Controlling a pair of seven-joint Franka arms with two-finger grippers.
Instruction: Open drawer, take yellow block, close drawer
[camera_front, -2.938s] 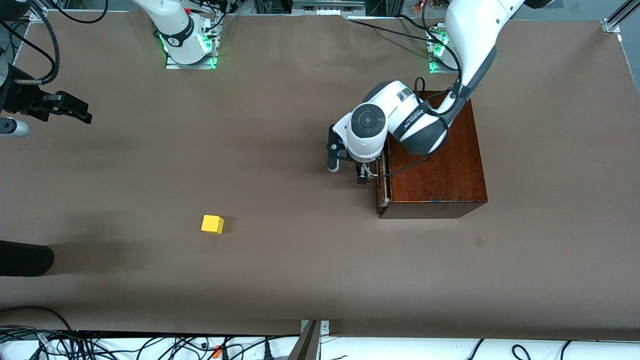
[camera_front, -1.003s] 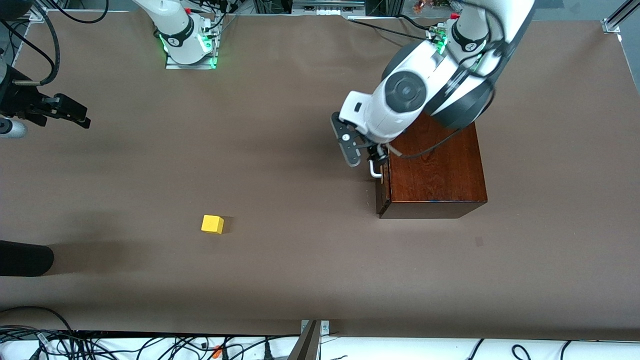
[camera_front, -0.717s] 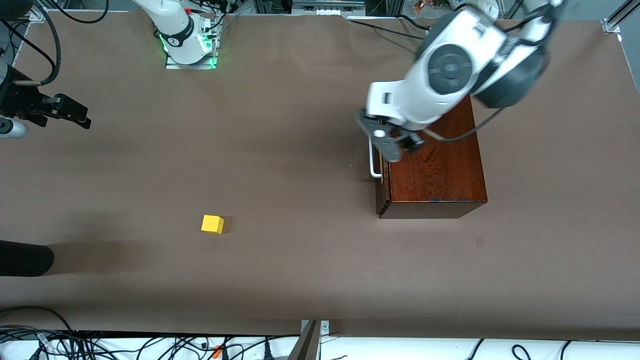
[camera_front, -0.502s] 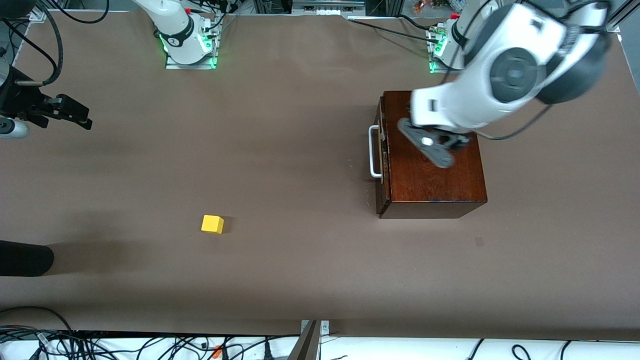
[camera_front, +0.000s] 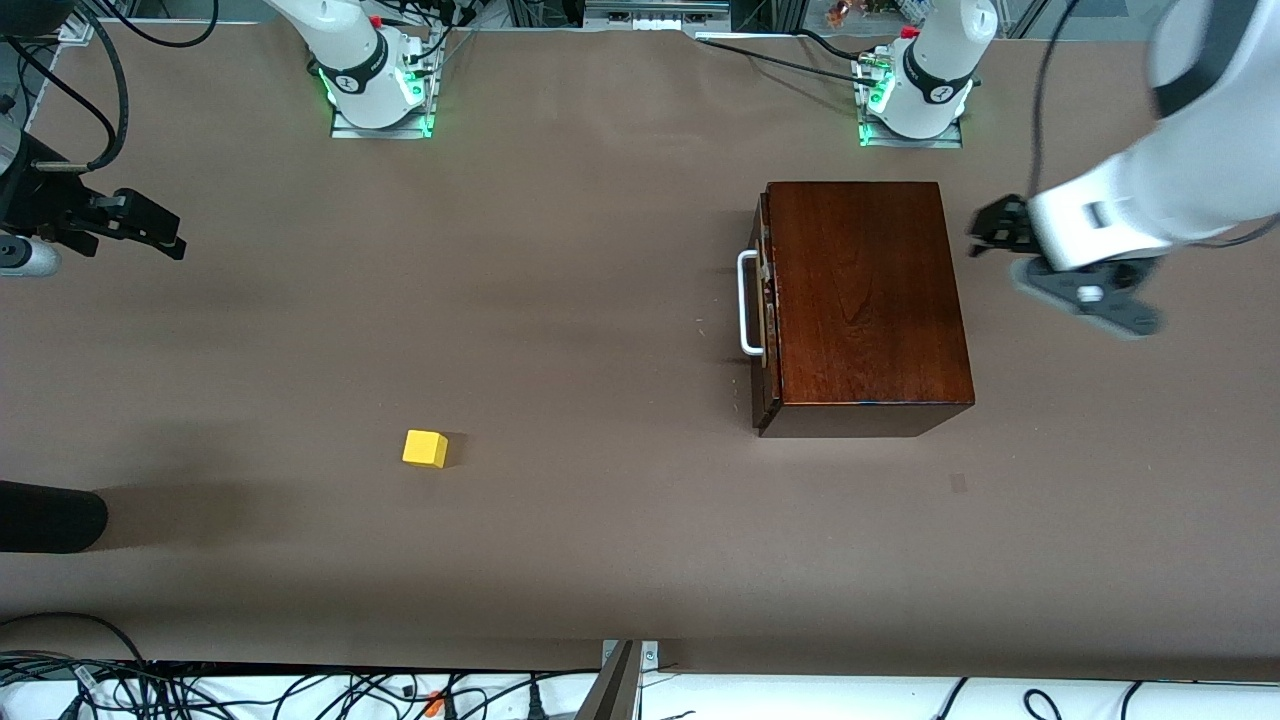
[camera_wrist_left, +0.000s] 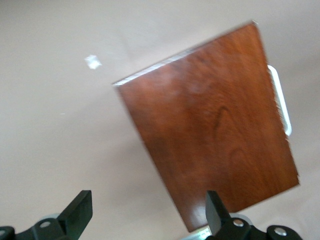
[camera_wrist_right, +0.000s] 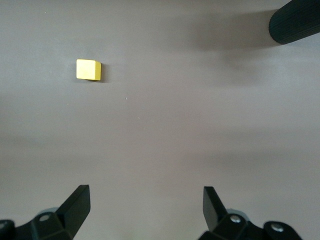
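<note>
1. The surface (camera_front: 600, 560) is a wide brown sheet carrying only the wooden box (camera_front: 865, 300) and the yellow block (camera_front: 425, 448), which sit well apart.
2. The left arm, which a second ago hung over the box front at the handle, has swung away toward its own end of the surface; the left gripper (camera_front: 1075, 275) now hovers over bare surface just beside the box, its fingers (camera_wrist_left: 80, 212) apart and holding nothing.
3. The box stands toward the left arm's end, and its drawer (camera_front: 764, 300) is pushed in, leaving only a thin gap at the front edge, as it was three seconds ago.
4. The white handle (camera_front: 746, 303), hidden by the gripper earlier, is now fully in sight and untouched.
5. The right gripper (camera_front: 150, 225) waits over the edge at the right arm's end, fingers (camera_wrist_right: 75, 205) spread wide and empty, unchanged across the last seconds.
6. The yellow block lies out on the open surface, nearer the front camera than the box and toward the right arm's end, and has not shifted.
7. Judged from this, block out, drawer shut and arm retreating, the task looks essentially finished.
</note>
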